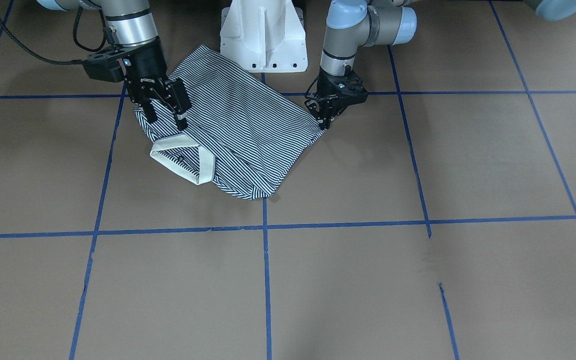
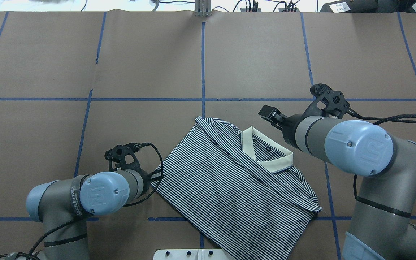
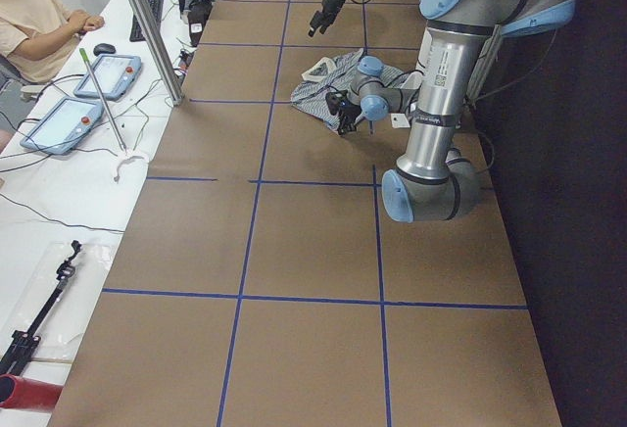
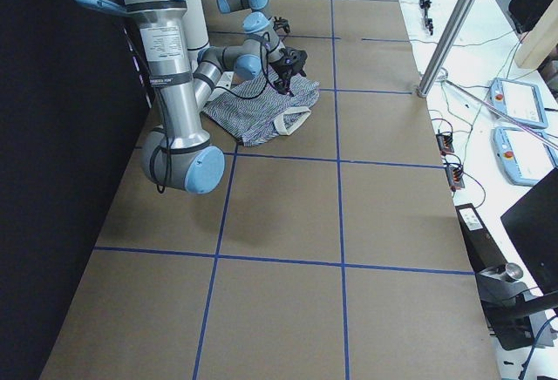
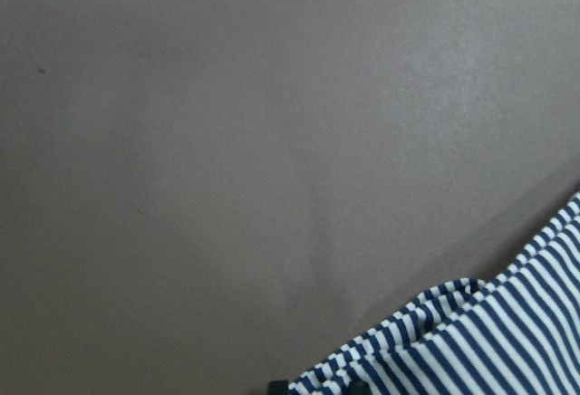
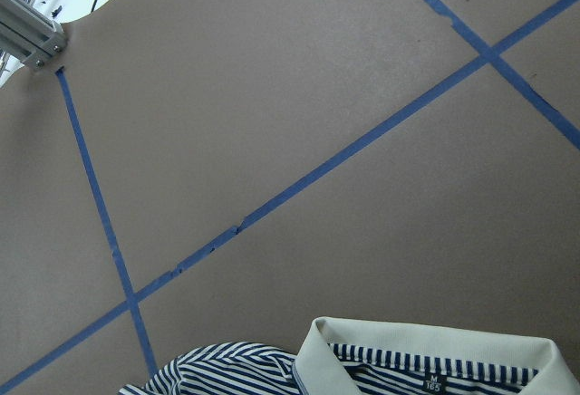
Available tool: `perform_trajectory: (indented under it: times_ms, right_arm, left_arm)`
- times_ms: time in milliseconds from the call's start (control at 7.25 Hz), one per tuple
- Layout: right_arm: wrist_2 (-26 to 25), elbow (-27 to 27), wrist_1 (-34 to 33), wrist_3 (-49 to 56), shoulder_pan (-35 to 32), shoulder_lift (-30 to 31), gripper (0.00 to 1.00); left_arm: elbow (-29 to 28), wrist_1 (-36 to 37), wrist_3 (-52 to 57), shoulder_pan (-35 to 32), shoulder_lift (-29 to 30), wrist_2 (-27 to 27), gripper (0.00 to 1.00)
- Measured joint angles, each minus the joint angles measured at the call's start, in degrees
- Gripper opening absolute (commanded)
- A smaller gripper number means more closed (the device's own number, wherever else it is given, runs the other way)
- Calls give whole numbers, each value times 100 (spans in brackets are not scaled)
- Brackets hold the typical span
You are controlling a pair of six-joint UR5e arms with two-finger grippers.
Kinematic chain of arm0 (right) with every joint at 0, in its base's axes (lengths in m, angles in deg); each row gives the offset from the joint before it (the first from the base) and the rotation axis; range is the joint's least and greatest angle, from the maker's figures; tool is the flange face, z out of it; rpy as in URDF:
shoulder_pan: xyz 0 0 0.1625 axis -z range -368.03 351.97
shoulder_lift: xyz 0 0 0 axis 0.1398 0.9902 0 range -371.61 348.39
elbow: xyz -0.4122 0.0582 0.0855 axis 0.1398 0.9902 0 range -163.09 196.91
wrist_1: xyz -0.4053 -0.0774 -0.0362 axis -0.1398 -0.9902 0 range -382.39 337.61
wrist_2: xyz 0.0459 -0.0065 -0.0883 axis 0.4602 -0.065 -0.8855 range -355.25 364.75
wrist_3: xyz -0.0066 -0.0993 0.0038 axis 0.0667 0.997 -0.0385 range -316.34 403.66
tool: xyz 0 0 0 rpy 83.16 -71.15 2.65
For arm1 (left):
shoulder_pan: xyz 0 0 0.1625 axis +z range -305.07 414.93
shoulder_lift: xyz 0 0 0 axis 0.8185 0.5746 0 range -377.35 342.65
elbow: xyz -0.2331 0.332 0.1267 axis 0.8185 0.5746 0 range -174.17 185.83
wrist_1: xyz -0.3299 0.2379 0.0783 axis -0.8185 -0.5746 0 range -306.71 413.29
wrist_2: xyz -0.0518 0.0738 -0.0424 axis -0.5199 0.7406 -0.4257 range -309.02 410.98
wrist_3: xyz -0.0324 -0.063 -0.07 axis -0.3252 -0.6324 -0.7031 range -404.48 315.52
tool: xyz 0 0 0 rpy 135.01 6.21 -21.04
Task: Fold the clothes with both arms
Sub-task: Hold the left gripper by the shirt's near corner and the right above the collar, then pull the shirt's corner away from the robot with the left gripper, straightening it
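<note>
We see a big brown tabletop with blue tape lines that cut it into squares. The striped shirt lies flat on it, close to the robot's white base and between the two arms. It sits crooked to the blue lines, front side up. Its cream collar is at the end near the right arm.

The left end effector is down at a corner of the shirt, at the end away from the collar. Its fingers look pinched together on the cloth there. The right end effector hangs well above the shirt beside the collar. Its two fingers are spread apart and hold nothing.

No sleeves stick out, so we think the sides are folded in. The fold in hand would then bring one end over the other. One arm has its corner and the other does not. Next, we guess, the left end effector will drag the shirt by its corner while the right one stays still. Once both arms hold the cloth, they need to lift and move together, so the shirt does not twist.

There is some writing. A small dark tag inside the collar shows an "M", and under it what looks like "165". The blue caps on the arms carry a "UR" mark. The white letters on the right end effector are too small for us to read.
</note>
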Motion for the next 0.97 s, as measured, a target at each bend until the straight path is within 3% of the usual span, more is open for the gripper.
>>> perform_trajectory:
  times_ms: [552, 828, 966]
  right_arm:
    - [-3, 8, 0, -6, 1, -7, 100]
    - [-6, 8, 0, -8, 10, -12, 100]
    - [-6, 7, 0, -9, 10, -12, 100]
  left_arm:
    - [865, 909, 707, -385, -210, -26, 0]
    - [621, 713, 1114, -1056, -24, -108, 0]
    - [85, 382, 1322, -1561, 353, -316, 0]
